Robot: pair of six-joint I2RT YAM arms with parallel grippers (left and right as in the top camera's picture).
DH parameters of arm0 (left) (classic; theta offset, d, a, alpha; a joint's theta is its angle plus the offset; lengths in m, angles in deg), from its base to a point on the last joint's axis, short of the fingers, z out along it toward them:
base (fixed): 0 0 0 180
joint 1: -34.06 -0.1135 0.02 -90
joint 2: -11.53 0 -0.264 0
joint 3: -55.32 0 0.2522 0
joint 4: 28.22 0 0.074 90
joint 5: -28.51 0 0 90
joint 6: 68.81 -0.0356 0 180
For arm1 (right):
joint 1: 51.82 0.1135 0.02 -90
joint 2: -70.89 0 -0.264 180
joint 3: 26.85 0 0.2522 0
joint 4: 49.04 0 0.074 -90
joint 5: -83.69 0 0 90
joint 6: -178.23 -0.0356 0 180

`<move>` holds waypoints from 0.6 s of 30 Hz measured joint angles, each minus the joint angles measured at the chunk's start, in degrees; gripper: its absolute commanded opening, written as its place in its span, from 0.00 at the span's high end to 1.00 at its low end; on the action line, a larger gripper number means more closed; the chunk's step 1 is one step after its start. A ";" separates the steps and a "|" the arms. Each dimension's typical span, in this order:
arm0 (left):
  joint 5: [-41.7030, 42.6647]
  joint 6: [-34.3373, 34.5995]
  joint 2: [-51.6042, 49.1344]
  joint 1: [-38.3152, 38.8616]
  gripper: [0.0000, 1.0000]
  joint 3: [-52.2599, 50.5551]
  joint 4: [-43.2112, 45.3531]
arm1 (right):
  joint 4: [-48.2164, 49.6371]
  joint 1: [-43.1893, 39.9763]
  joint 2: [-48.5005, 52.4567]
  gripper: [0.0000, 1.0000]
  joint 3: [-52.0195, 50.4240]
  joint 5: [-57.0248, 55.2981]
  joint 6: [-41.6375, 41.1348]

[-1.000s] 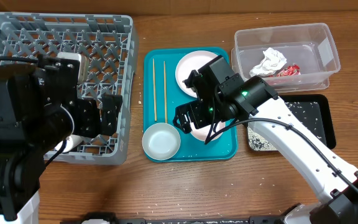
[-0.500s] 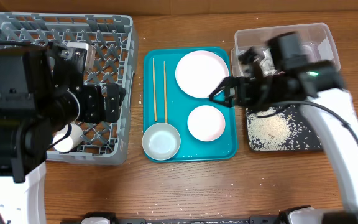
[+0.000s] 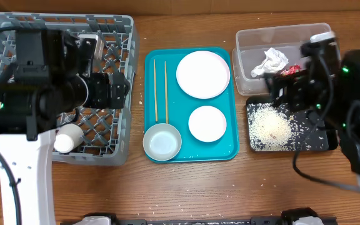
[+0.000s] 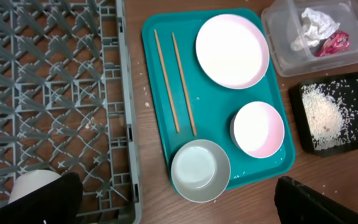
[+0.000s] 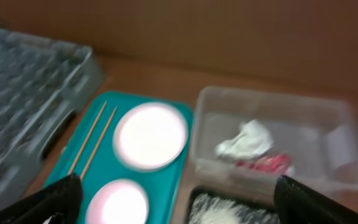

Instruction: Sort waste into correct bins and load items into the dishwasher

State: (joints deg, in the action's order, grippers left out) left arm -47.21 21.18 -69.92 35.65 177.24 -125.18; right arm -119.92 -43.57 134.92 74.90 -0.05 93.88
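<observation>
The grey dish rack point(image 3: 105, 37) at the left holds a white cup point(image 3: 67, 137). The plate point(image 3: 203, 74), small pale bowl point(image 3: 207, 123), grey-blue bowl point(image 3: 162, 142) and two chopsticks point(image 3: 160, 90) lie on the teal tray point(image 3: 190, 153). The napkin point(image 3: 272, 61) and red wrapper point(image 3: 290, 70) are in the clear tub point(image 3: 249, 47). Rice point(image 3: 270, 125) lies piled on the black tray point(image 3: 317, 140). My left gripper point(image 4: 179, 205) is open and empty, high above the rack's right edge. My right gripper point(image 5: 179, 202) is open and empty, above the tub and black tray.
The teal tray lies between the rack and the two bins. A few rice grains lie on the wood beside the rack point(image 4: 145, 93). A brown wall runs along the back of the table point(image 5: 229, 37).
My right arm swung right, from over the small pale bowl on the teal tray to above the black tray and tub. My left arm shifted back over the rack.
</observation>
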 measured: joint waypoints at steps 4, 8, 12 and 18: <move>0.02 0.00 -1.77 0.00 0.00 0.00 -0.04 | 10.29 0.00 -7.58 0.00 -5.75 -4.15 0.85; -0.04 0.00 -3.74 0.00 0.00 0.00 -0.04 | 19.06 0.00 -20.96 0.00 -19.28 -5.66 1.62; 0.00 0.00 -5.51 0.00 0.00 0.00 -0.07 | 22.88 0.00 -31.87 0.00 -36.30 -5.35 1.90; -0.02 0.00 -8.44 0.00 0.00 0.00 -0.04 | 33.70 0.00 -44.89 0.00 -59.28 -4.13 1.49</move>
State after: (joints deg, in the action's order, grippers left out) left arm -47.23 21.18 -78.36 35.65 177.24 -125.22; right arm -86.22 -43.57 90.03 15.62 -4.18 95.37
